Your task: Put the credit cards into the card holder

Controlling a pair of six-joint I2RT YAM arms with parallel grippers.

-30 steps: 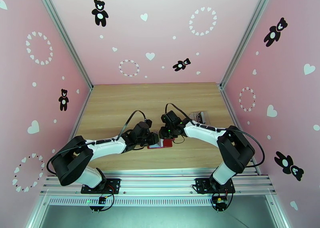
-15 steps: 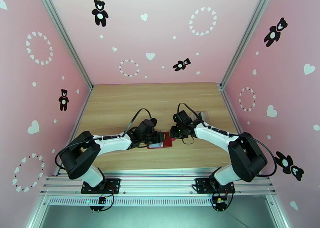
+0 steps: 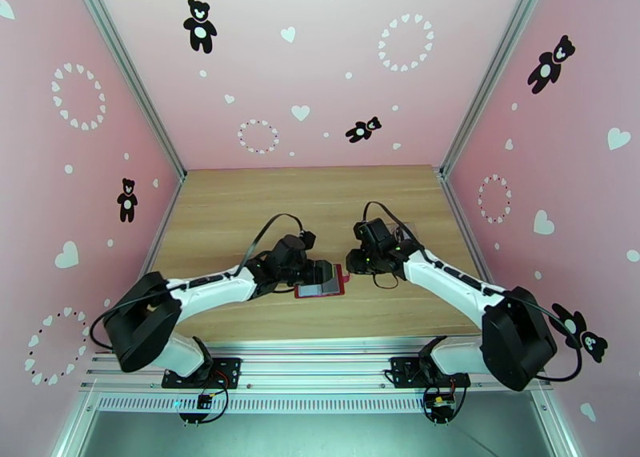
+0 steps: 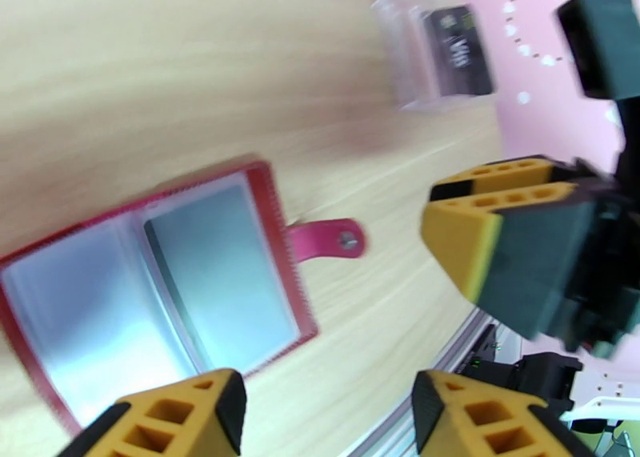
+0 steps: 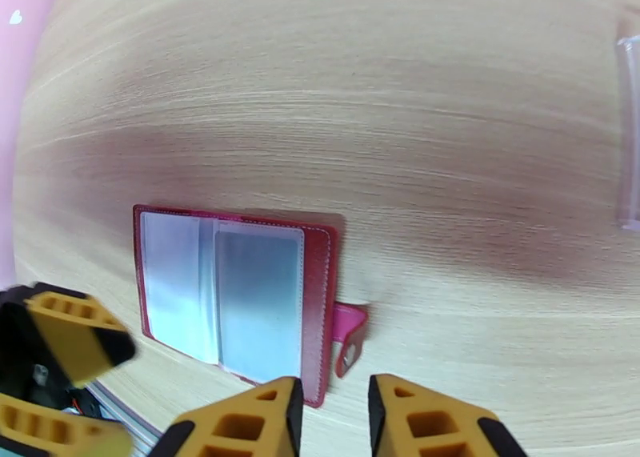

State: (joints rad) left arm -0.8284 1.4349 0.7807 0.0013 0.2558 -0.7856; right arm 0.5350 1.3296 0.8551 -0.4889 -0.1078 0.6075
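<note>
Card holder (image 3: 320, 289) lies open, grey pockets up, on the bench (image 3: 240, 210), partly under the left hand (image 3: 323, 273), whose fingers stand apart and empty. Just right of its snap tab (image 5: 350, 338) hovers the right hand (image 5: 332, 414), fingers narrowly parted, gripping nothing. Farther right, a clear case (image 4: 400, 46) holds a dark credit card (image 4: 456, 50).

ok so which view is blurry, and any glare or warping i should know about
Left wrist view: motion blur smears the edges of the card holder and the clear case, with a sheen on the holder's grey pockets. Right wrist view: the card holder is sharper, but the table grain bows from lens distortion, with a soft shadow band. Top external view: evenly lit and sharp.
</note>
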